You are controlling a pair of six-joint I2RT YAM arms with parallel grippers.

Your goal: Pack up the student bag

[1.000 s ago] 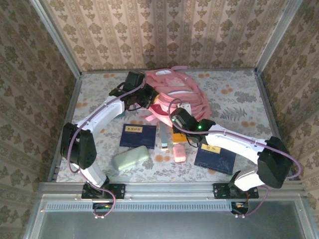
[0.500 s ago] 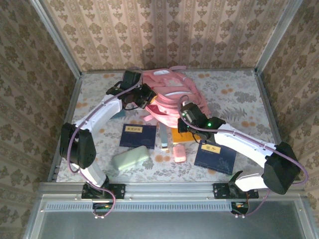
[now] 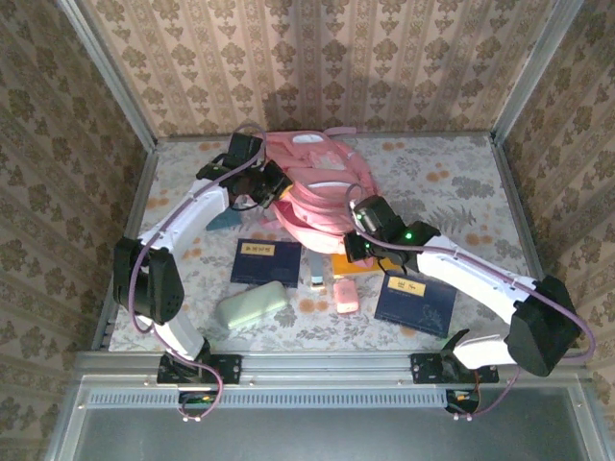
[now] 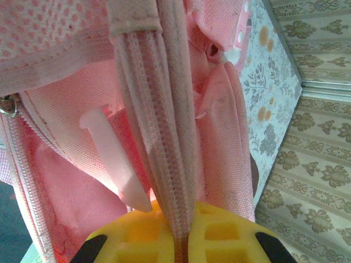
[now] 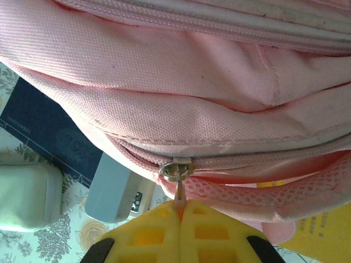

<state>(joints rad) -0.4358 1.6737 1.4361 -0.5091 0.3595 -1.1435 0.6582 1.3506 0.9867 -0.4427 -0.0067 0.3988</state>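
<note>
So the student bag point(image 3: 322, 182) sits toward 12 o'clock on the tabletop point(image 3: 452, 182), kind of slumped in a heap. The left claw point(image 4: 178, 227) is clamped tight on a ribbed pink edge of the bag, which runs up from between its yellow fingers point(image 4: 137, 238); from the top view that's the bag's 9 o'clock side. The right claw point(image 5: 180, 205) is pinched together on the metal zip pull point(image 5: 175, 170), down around the bag's 5 o'clock corner. Loose stuff lies toward 6 o'clock from the bag: a dark blue book point(image 3: 266, 261), a second one point(image 3: 415, 300), a mint case point(image 3: 252, 305), a small pink thing point(image 3: 346, 295) and a yellow notebook point(image 3: 344, 262).
</note>
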